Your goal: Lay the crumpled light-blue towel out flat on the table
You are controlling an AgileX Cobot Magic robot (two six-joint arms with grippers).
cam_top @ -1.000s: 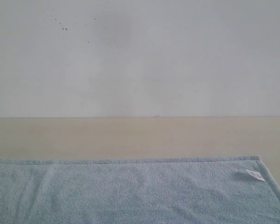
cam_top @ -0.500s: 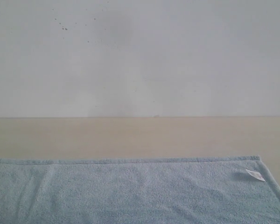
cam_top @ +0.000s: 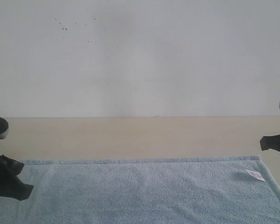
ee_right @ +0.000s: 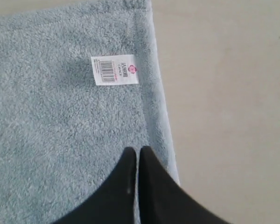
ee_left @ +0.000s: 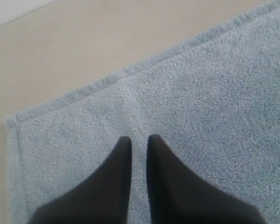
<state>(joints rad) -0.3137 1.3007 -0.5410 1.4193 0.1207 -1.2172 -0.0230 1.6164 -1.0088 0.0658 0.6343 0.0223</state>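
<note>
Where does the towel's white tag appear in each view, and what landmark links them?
Exterior view: the white tag lies on the towel near its far right corner.
Left wrist view: not in it; only another towel corner shows.
Right wrist view: the tag lies barcode up, just inside the stitched hem.
Shared landmark: that hem, seen in the exterior and right wrist views.

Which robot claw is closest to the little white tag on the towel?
The right gripper: the white tag lies near it on the towel. The left gripper hangs over the other, tagless corner.
</note>
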